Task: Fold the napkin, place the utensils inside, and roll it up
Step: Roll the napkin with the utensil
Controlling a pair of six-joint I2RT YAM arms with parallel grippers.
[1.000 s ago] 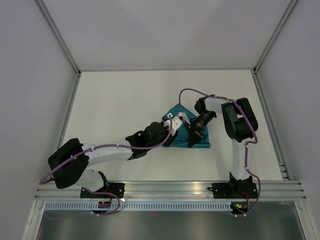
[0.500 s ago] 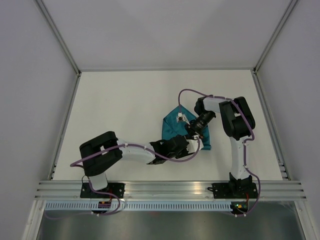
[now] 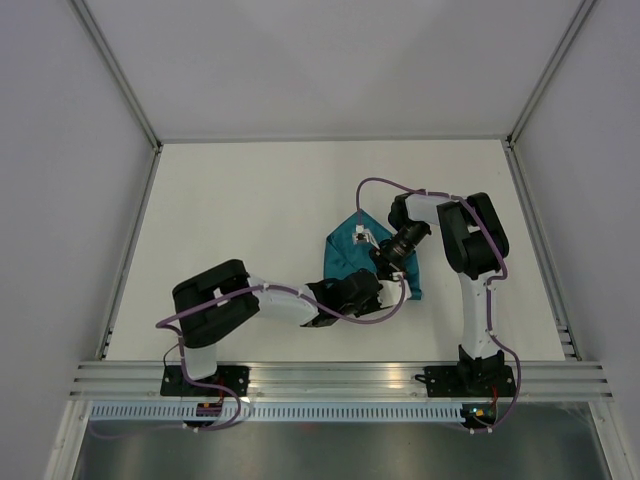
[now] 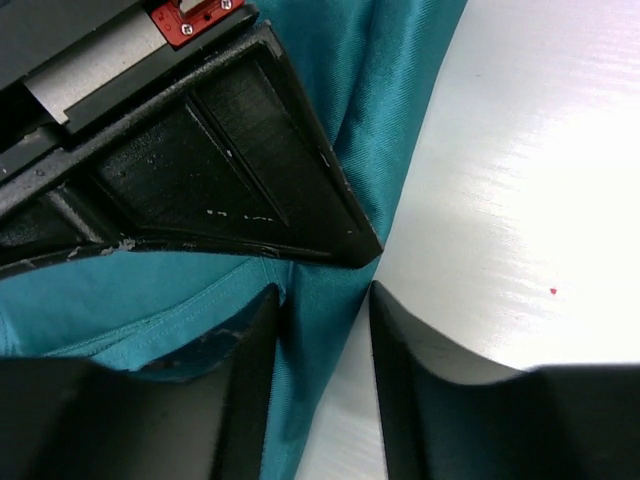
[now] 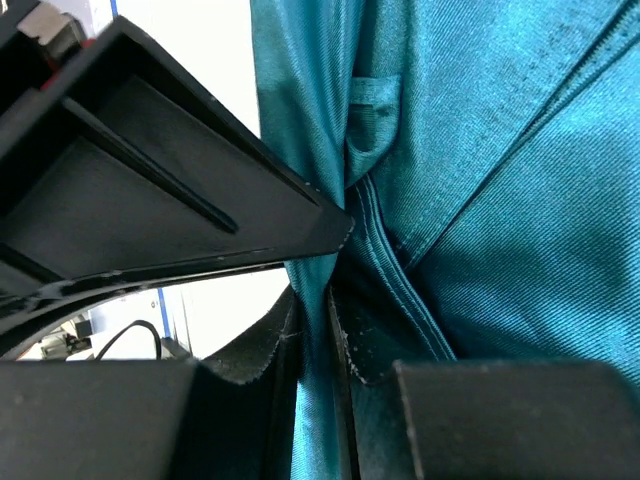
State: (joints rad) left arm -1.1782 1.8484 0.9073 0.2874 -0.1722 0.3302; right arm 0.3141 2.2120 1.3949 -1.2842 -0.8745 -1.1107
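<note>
The teal napkin point(image 3: 345, 255) lies bunched in folds at mid-table. My right gripper point(image 3: 383, 262) is over its right part, shut on an upright fold of the napkin point(image 5: 500, 150); in the right wrist view that gripper point(image 5: 315, 330) squeezes a thin ridge of cloth. My left gripper point(image 3: 385, 288) comes in from the near side, close under the right one. In the left wrist view it point(image 4: 322, 340) stands open astride the edge of the napkin point(image 4: 400, 80), with cloth and bare table in the gap. The right gripper's black finger point(image 4: 230, 180) is just beyond it. The utensils are hidden.
The white table point(image 3: 230, 220) is bordered by metal rails at the sides and an aluminium rail point(image 3: 340, 378) along the near edge, where both arm bases are bolted. Pale walls stand on three sides. The left arm's elbow point(image 3: 215, 295) is folded low at the near left.
The left arm has swung from the napkin's left side round to its near right edge, with its elbow drawn in. The right gripper has kept its hold with hardly any movement.
</note>
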